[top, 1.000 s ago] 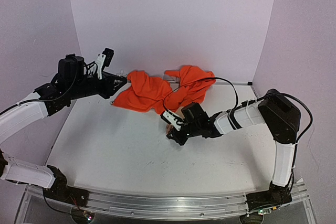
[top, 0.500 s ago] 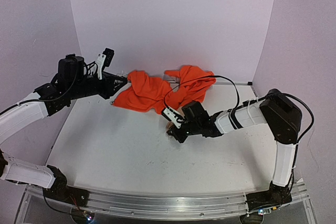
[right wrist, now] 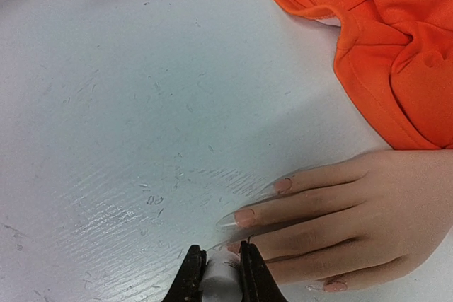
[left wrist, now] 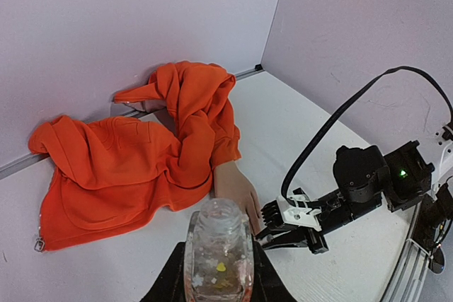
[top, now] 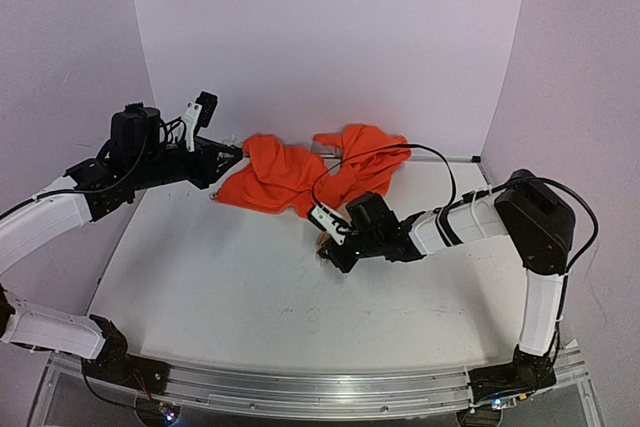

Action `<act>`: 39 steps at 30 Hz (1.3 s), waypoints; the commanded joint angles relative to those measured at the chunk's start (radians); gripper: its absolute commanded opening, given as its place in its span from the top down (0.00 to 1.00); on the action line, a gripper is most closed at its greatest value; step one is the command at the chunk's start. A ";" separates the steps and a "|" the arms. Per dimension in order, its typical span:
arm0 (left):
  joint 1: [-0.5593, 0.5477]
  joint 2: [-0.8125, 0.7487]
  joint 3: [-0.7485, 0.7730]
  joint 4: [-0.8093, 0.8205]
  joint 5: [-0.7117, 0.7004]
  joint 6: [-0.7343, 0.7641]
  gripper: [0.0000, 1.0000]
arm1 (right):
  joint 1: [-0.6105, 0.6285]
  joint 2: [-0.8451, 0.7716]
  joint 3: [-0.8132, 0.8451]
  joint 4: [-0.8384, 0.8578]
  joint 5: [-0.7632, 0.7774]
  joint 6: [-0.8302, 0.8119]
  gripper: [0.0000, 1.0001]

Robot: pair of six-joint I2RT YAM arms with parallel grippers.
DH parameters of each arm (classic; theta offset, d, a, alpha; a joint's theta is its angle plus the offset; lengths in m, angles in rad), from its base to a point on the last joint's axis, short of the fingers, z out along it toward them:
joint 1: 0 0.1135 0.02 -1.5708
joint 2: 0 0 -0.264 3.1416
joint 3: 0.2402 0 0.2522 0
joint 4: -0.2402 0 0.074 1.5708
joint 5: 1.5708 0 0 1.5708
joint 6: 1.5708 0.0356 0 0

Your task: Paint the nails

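The mannequin hand [right wrist: 354, 210] is found palm down on the white surface [top: 220, 277], around the middle and towards the far edge. Its wrist is covered by the orange garment [top: 290, 172], which is heaped along the far edge. The nails [right wrist: 244, 217] are seen at the fingertips, pale pink and glossy, at the end away from the garment and low against the surface. Three nails can be made out in the right wrist view; the others are hidden or out of frame.

The right hand [right wrist: 216, 270] is lowered to the surface just beside those fingertips. Its jaws are closed on a small white item [right wrist: 221, 282], whose nature cannot be determined. Whether this item touches a finger cannot be told.

The left hand [left wrist: 219, 274] is held above the far left corner of the surface, well apart from the mannequin hand. A clear jar [left wrist: 219, 242] is clamped upright between its jaws; small flecks are noted inside.
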 commanded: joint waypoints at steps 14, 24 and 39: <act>0.005 -0.027 0.009 0.027 0.009 0.007 1.00 | 0.016 0.009 0.045 -0.037 -0.050 0.006 1.00; 0.005 -0.057 0.008 0.027 0.014 0.001 1.00 | 0.024 -0.168 0.025 -0.044 -0.041 0.076 1.00; -0.011 -0.083 0.036 0.026 0.362 -0.170 1.00 | 0.024 -0.575 -0.032 -0.156 0.087 0.387 1.00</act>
